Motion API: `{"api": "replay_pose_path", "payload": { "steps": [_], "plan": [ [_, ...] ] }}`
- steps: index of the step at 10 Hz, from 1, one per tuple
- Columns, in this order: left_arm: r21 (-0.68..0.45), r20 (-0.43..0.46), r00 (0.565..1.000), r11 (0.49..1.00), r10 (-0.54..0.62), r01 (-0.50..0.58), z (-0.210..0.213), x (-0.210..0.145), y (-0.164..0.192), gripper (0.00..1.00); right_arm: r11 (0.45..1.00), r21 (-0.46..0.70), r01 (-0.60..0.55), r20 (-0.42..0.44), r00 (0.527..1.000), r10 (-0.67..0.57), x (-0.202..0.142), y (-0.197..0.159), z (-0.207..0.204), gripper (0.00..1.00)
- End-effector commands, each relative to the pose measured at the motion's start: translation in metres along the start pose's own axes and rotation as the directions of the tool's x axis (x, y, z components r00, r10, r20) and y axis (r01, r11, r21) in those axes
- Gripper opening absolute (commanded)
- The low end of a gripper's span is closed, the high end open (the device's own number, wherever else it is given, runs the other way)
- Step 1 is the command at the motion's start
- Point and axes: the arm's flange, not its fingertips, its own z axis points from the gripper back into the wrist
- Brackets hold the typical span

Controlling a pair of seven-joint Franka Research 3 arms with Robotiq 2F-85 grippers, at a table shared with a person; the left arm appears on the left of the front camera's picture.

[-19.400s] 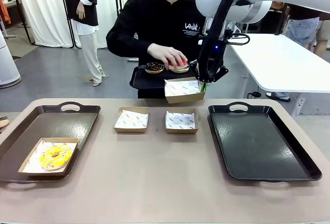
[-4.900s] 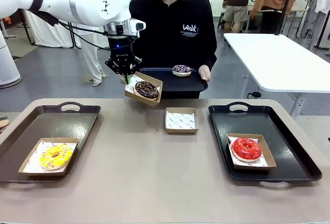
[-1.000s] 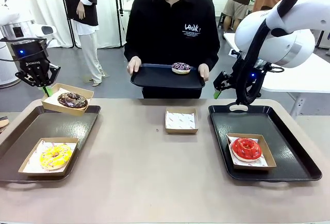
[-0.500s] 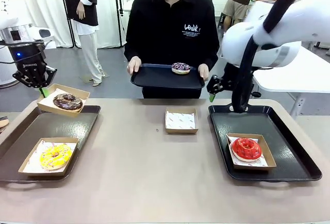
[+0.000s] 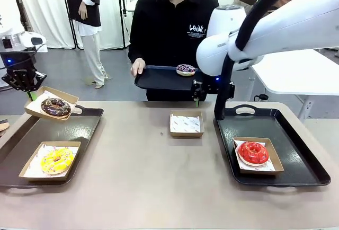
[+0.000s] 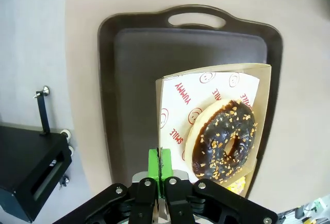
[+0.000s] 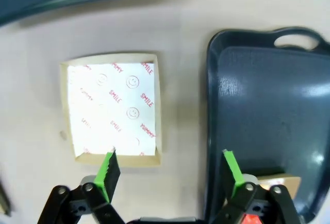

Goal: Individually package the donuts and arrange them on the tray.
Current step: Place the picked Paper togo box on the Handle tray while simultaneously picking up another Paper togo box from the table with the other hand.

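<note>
Two boxed donuts sit on trays in the front view, the yellow donut (image 5: 57,160) left, the red donut (image 5: 252,152) right. The left tool (image 5: 32,95), clamped on the cardboard box (image 5: 71,103) under the chocolate donut (image 5: 55,107), has lowered it toward the left tray (image 5: 79,129). Left wrist: it hangs above that tray, unplaced. Right wrist: the right tool (image 7: 170,170), jaws apart, has swung over the empty box (image 7: 113,108), likely its next pickup.

Right end effector (image 7: 169,163), jaws wide apart, above paper-lined cardboard box (image 7: 112,105) just beside dark tray (image 7: 268,115)
</note>
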Motion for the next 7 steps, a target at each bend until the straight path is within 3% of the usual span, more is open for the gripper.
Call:
{"api": "replay_pose_path", "payload": {
  "steps": [1, 6, 7],
  "plan": [
    [-0.016, 0.014, 1.000, 1.000, 0.001, -0.001, -0.012, 0.001, 0.016, 0.01, 0.998, -0.051, 0.022, -0.029, 0.999, -0.023, 0.018, 0.019, -0.015, 1.00],
    [-0.058, 0.004, 0.999, 0.997, 0.043, -0.042, -0.027, 0.004, 0.029, 0.01, 1.000, 0.010, 0.023, 0.056, 0.998, -0.024, 0.011, 0.021, -0.045, 1.00],
    [-0.017, -0.014, 0.999, 0.999, 0.050, -0.050, -0.026, 0.005, 0.028, 0.01, 0.994, -0.020, 0.111, 0.064, 0.992, -0.110, 0.005, 0.020, -0.040, 1.00]
  ]
}}
